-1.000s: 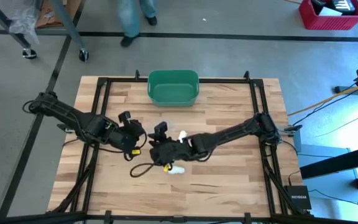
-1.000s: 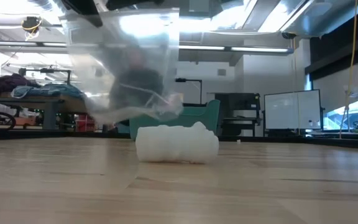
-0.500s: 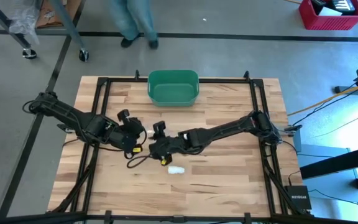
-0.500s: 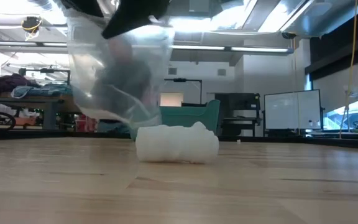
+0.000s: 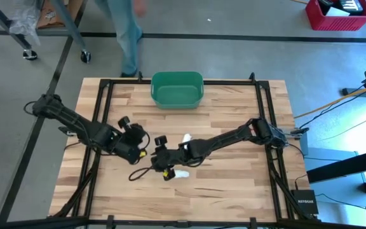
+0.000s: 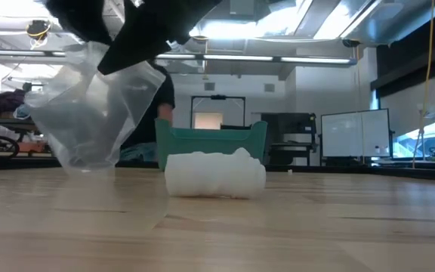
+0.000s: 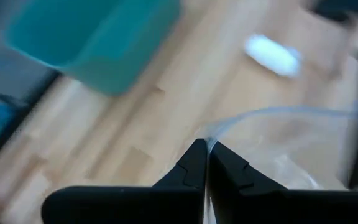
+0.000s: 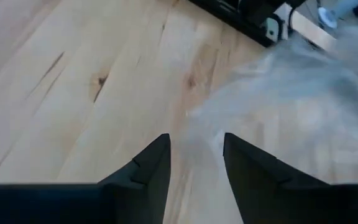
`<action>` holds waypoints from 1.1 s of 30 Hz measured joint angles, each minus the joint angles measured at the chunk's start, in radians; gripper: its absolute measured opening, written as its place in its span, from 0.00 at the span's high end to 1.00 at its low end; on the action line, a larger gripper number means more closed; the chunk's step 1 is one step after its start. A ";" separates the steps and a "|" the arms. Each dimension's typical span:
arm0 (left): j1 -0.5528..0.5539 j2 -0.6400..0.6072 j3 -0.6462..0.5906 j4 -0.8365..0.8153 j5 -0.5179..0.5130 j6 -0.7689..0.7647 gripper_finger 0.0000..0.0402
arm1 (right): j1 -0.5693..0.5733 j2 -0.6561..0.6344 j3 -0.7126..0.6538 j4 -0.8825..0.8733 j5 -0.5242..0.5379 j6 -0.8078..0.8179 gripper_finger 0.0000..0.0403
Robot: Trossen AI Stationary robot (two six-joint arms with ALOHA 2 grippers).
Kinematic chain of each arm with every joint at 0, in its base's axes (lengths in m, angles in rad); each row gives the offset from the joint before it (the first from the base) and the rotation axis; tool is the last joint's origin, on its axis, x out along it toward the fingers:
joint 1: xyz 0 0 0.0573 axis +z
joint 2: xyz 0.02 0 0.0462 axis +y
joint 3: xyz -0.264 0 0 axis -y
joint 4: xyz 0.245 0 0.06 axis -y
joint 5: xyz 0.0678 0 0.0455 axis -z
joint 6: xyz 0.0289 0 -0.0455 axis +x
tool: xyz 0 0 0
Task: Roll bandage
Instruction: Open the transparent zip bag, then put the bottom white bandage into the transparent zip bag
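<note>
Low view: rolled bandage (image 6: 214,174) lies on table (image 6: 293,227), in front of green bin (image 6: 211,140), w/ clear plastic bag (image 6: 97,113) hanging nearby, off the wood. Left gripper (image 7: 205,163) is pinched tight on bag's rim. Right gripper (image 8: 195,155) has jaws part-open, bag film btwn them; grip can't be confirmed. Rolling looks done; bagging step prob. in hand. Next: hold the mouth wide, get roll inside.

Wood, clear film, soft white roll

The desk (image 5: 234,184) is pale planked wood with a satin sheen; the bag (image 6: 97,113) is thin, glossy clear plastic; the bandage (image 6: 214,175) looks matt, fluffy cloth; the bin (image 5: 177,89) is smooth green plastic.
</note>
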 joint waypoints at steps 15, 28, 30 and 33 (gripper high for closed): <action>-0.046 0.011 -0.049 0.040 0.055 -0.024 0.99 | -0.005 -0.005 0.164 -0.212 -0.001 0.113 0.62; -0.045 0.011 -0.049 0.039 0.056 -0.024 0.99 | 0.026 -0.024 0.348 -0.538 -0.089 0.191 0.44; -0.045 0.011 -0.049 0.038 0.056 -0.022 1.00 | 0.037 -0.041 0.349 -0.588 -0.123 0.167 0.44; -0.045 0.011 -0.049 0.038 0.056 -0.023 1.00 | 0.049 -0.044 0.351 -0.677 -0.181 0.206 0.44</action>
